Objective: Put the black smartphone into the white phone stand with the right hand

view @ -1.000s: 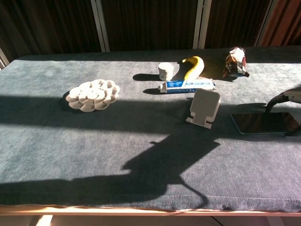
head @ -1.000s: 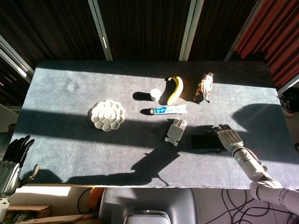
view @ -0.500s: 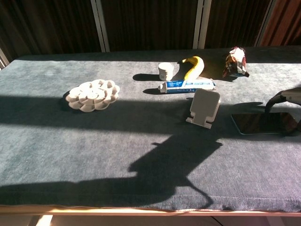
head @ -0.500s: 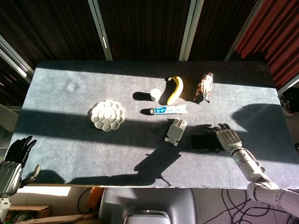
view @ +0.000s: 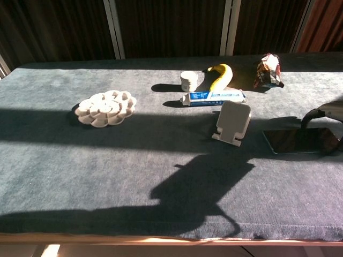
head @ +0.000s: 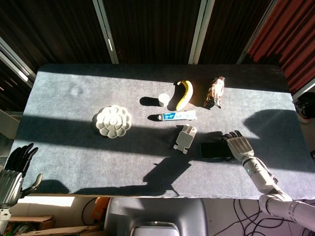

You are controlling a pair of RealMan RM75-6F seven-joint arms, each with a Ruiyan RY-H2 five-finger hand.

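The black smartphone (head: 215, 150) lies flat on the grey table (head: 69, 152), right of centre in the head view and at the right edge of the chest view, where its glossy dark screen shows a pale rim along the near side. Just left of it and apart from it stands the white phone stand (head: 185, 137), its plain back turned to the chest camera.

The right hand (head: 238, 144) rests over the phone's right end, fingers draped down onto it; whether they truly grip the phone or only touch it cannot be told. In the chest view the hand is cut off by the right frame edge, leaving only a pale part of it and dark fingers in sight at the phone. The left hand (head: 14, 169) sits at the lower left corner of the head view, off the table, fingers spread wide and holding nothing.

Against the frame a second ago, the phone has slid a little left toward the stand, and the right hand has moved left with it; the large shadow on the near table has shifted too.

Further out lie a toothpaste tube (head: 173, 116), a banana (head: 184, 94), a small white cup (head: 163, 100), a brown snack packet (head: 214, 92) and a white flower-shaped palette (head: 113, 121)
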